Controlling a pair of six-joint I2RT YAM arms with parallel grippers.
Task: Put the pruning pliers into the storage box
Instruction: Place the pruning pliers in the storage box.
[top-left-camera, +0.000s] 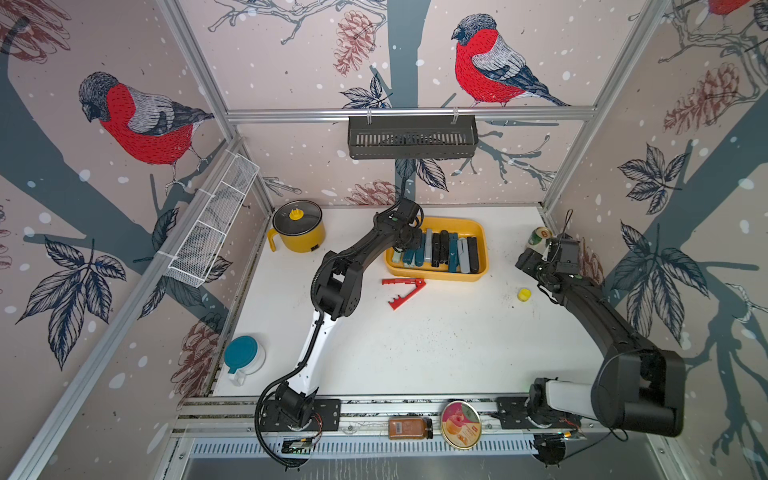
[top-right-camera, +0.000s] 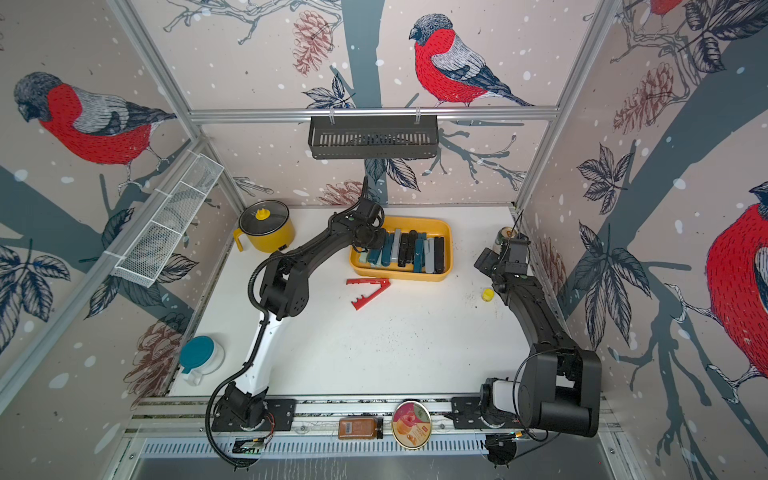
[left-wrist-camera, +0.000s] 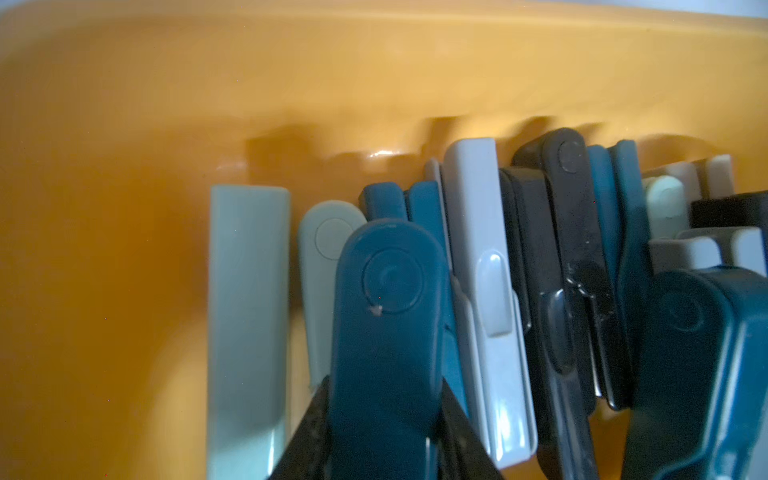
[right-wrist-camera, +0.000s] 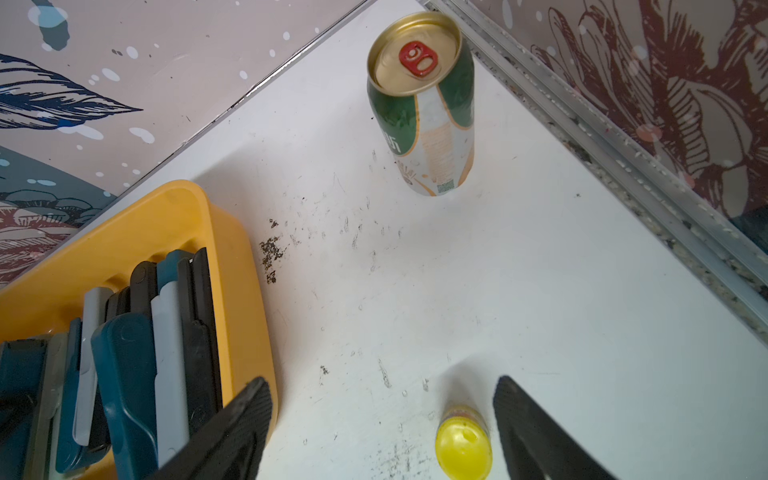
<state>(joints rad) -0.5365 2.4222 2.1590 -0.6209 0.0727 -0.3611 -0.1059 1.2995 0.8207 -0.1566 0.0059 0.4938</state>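
Overhead stereo pair, wrist views near storage box (right-wrist-camera: 241, 311)

Storage box (top-left-camera: 473, 227) was yellow. Pruning pliers (top-left-camera: 453, 251) in it were teal, grey, black, mint. Spread pliers (top-left-camera: 408, 296) were red. Table (top-left-camera: 415, 353) was white with dark specks. Pot (top-left-camera: 297, 241) was yellow, lid (top-left-camera: 311, 218) dark. Can (right-wrist-camera: 428, 124) was green and white, top gold, tab red. Little cap (right-wrist-camera: 463, 446) was yellow. Walls (top-left-camera: 270, 75) were pale pink with red-and-grey birds (top-left-camera: 486, 62), brown pine cones (top-left-camera: 353, 41).

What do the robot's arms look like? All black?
Mostly black. The left arm and right arm each have one white section near the base. A ribbed black hose runs along the left one. The fingers are black and ridged.
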